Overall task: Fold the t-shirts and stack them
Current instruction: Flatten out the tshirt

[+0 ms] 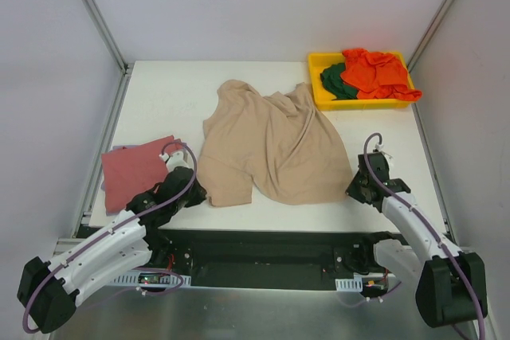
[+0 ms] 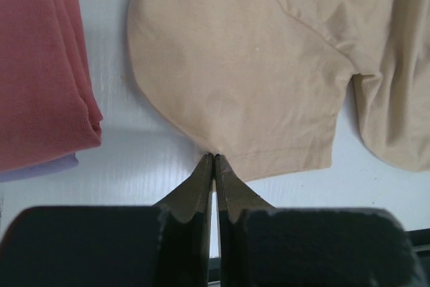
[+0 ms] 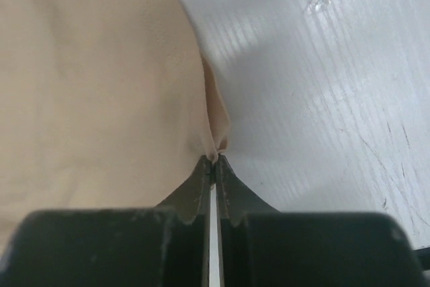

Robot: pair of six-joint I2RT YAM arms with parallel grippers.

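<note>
The tan t-shirt [image 1: 271, 145] lies spread and rumpled in the middle of the bench [image 1: 159, 93], and its near edge runs left to right between the two arms, so the cloth stretches away from both tools toward the far side. The left tool [image 2: 213, 160] is clenched with its tips meeting on the stitched edge of the near-left corner. The right tool [image 3: 213, 162] is clenched on a small fold at the near-right edge. Each arm is nearest its own corner, and the shirt's bulk sits between and beyond them. I judge that the next move is a joint lift or pull of this near edge, so both corners need to travel evenly. The far part is too crumpled to tell where the collar is. Just left of the left tool lies the folded dusty-red t-shirt [image 1: 135, 171] with a lavender t-shirt [image 2: 40, 168] showing beneath it, close enough to be brushed. In the far right corner a yellow bin [image 1: 319, 89] holds an orange-red t-shirt [image 1: 374, 73] and a dark green t-shirt [image 1: 335, 81], near the tan shirt's far right part.
</note>
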